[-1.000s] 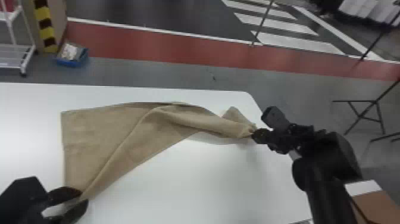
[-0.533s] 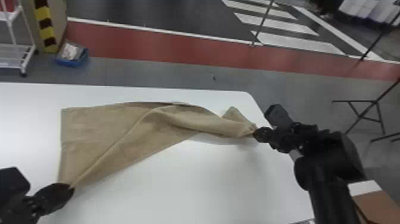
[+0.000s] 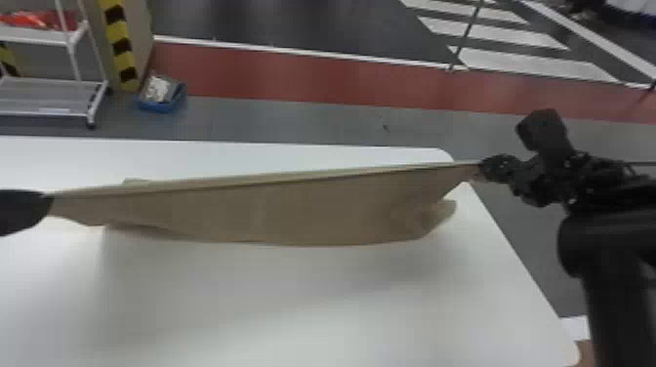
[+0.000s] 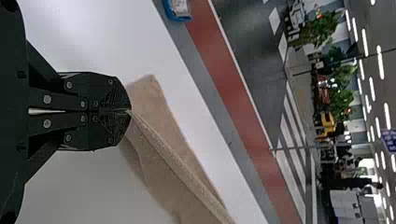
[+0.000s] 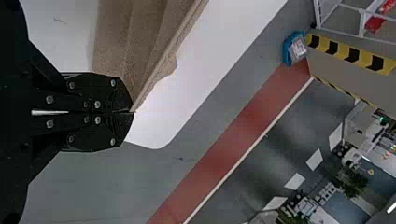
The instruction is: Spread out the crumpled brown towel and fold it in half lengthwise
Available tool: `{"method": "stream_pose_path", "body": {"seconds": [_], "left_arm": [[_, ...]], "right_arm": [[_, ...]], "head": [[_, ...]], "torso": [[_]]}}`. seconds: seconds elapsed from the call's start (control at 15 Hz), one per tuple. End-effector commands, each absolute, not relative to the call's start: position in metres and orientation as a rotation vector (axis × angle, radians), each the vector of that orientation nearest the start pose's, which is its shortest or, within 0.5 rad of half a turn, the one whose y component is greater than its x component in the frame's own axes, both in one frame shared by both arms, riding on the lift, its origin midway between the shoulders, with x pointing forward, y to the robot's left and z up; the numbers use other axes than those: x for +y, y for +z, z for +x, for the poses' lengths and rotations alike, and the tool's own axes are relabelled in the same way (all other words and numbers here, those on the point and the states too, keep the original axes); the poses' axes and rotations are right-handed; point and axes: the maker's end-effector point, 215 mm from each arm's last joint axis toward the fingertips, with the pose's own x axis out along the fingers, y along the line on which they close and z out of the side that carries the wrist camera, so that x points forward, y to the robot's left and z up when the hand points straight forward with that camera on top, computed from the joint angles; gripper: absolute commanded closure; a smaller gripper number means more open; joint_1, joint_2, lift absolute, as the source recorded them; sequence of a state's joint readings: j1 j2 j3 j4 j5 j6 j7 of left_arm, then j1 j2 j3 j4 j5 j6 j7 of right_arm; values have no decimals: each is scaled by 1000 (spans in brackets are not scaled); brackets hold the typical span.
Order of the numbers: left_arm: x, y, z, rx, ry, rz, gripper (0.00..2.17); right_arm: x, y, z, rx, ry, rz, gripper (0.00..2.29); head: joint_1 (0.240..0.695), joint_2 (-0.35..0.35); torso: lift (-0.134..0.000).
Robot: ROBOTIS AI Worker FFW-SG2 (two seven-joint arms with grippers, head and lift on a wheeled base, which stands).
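The brown towel (image 3: pixel 273 210) is stretched between both grippers with a taut upper edge, its body hanging down over the white table. At the head view's left edge my left gripper (image 3: pixel 48 204) pinches one corner; the left wrist view has that gripper (image 4: pixel 130 112) shut on the towel (image 4: pixel 173 163). My right gripper (image 3: pixel 481 168) holds the other corner beyond the table's right edge. In the right wrist view the gripper (image 5: pixel 133 111) is closed on the tip of the towel (image 5: pixel 140 51). Whether the lower part touches the table I cannot tell.
The white table (image 3: pixel 312 302) spreads under and in front of the towel. Its right edge runs below my right arm. On the floor behind stand a blue bin (image 3: pixel 162 93) and a white rack (image 3: pixel 49 85) at the back left.
The left gripper closed on the near left corner. Both grippers then rose, the left also moving outward, pulling the towel from lying on the table into a taut, lifted span.
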State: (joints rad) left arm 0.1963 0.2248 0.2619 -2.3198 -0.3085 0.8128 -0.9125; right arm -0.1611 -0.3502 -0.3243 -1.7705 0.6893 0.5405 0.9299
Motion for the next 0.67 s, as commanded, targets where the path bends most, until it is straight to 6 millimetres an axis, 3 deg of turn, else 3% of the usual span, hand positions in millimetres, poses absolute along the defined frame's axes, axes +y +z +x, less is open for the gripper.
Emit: {"method": "stream_pose_path", "body": {"seconds": [0.0,0.13,0.2,0.33,0.4,0.6], "left_arm": [[336,-244,493,370,-370,305,1612],[349,-226,517,352,-359,320,1612],[346,-225,533,355,-371,316,1612],[325,-232,570,383,-410,324,1612],[312,-242,583,404,-433,327,1612],[295,-243,624,416,-443,338,1612]], "right_arm": [[-485,-271,575,511,91,-638,1204],[-471,-260,592,490,87,-662,1204],[-457,-265,603,500,97,-655,1204],[-416,-270,633,495,130,-640,1207],[-401,-267,647,487,138,-636,1318],[-373,-257,672,473,158,-618,1413]], "head": [[695,-205],[640,-163],[622,-148],[597,-121],[587,-107],[557,-75]], "torso": [[-125],[-125],[-125],[-125],[-125],[-125]]}}
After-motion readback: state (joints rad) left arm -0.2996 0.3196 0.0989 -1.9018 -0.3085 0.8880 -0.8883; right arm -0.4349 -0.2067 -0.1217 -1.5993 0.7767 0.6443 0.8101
